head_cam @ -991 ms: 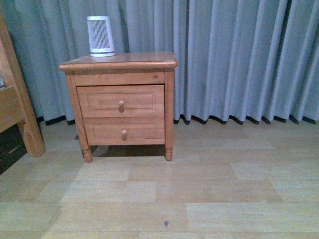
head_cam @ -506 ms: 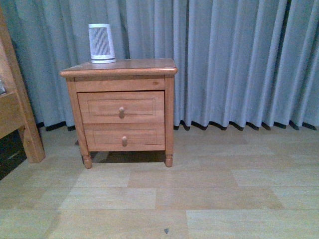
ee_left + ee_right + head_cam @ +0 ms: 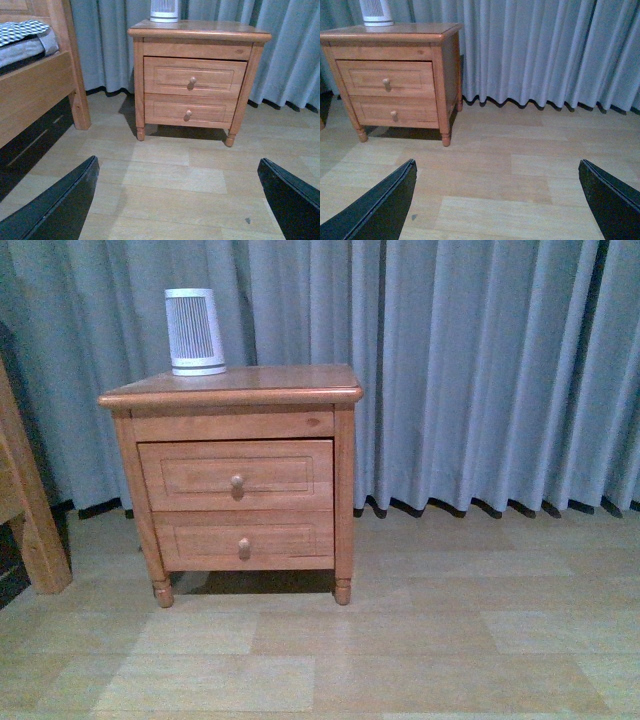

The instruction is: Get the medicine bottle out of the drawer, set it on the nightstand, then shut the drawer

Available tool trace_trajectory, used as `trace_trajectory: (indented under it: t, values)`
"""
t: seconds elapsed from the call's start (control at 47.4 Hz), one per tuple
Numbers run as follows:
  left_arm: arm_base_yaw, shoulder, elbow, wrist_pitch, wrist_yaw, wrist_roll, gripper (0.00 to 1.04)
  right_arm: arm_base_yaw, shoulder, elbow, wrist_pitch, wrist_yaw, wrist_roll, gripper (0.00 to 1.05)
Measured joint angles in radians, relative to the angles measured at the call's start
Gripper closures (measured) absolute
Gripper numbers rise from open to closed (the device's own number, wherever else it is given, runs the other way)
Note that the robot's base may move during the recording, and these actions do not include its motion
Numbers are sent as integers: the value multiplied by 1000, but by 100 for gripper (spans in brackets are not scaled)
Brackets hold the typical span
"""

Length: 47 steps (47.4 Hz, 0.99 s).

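Both arms hang clear of the nightstand (image 3: 232,385), pointing toward it. Left gripper (image 3: 177,161) and right gripper (image 3: 496,162) have fingers spread wide, holding nothing. Your upper drawer (image 3: 236,474) is shut, at 9 o'clock in the front view. A ribbed white device (image 3: 194,330) stands on top.

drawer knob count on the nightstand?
2: one round wooden knob on the upper, taller wooden drawer, a second knob on the lower, shallower drawer. None seem hidden.
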Motion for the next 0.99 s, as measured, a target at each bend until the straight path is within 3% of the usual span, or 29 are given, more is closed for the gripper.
trace_trajectory:
  t: [0.949, 0.991]
  values:
    - [0, 0, 0, 0, 1, 0, 6, 0, 0, 0, 0, 0, 0, 7]
    - [19, 33, 28, -81, 74, -38, 6, 0, 0, 0, 0, 0, 0, 7]
